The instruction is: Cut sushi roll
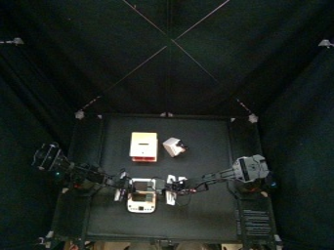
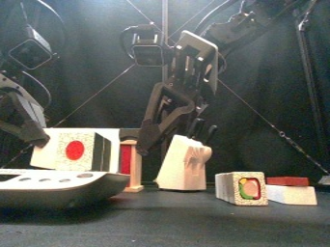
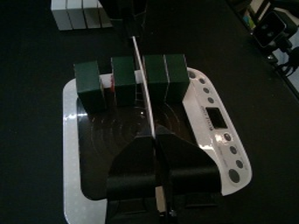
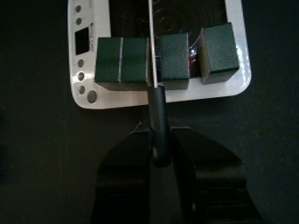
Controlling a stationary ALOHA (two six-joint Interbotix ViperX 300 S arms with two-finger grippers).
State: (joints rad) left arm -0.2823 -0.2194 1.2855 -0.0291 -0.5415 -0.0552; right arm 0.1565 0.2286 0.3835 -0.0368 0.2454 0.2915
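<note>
Our right claw was clenched on the dark handle of a thin knife with a silver blade. The blade reached out from the claw, across the dark green sushi roll with red in the middle. It sat in a gap between the blocks of the roll, near the middle of the row. The roll lay on a white toy cooktop with a dark top and small round buttons along one edge, at the front of the table.

Our left claw hung over the other side of the cooktop, and the blade pointed toward it. We could not tell if that claw was gripping anything.

To cut well, we thought the blade should stay straight up and square to the roll. It should go down slowly to the cooktop, so the blocks did not tip or slide away.

Some things were hard to see. From the front, the end of the roll showed above the edge of the cooktop. From high above, the blade and the cut were too small to make out. We could not see if the blade touched the cooktop, or if the blocks beside it were cut all the way through.
</note>
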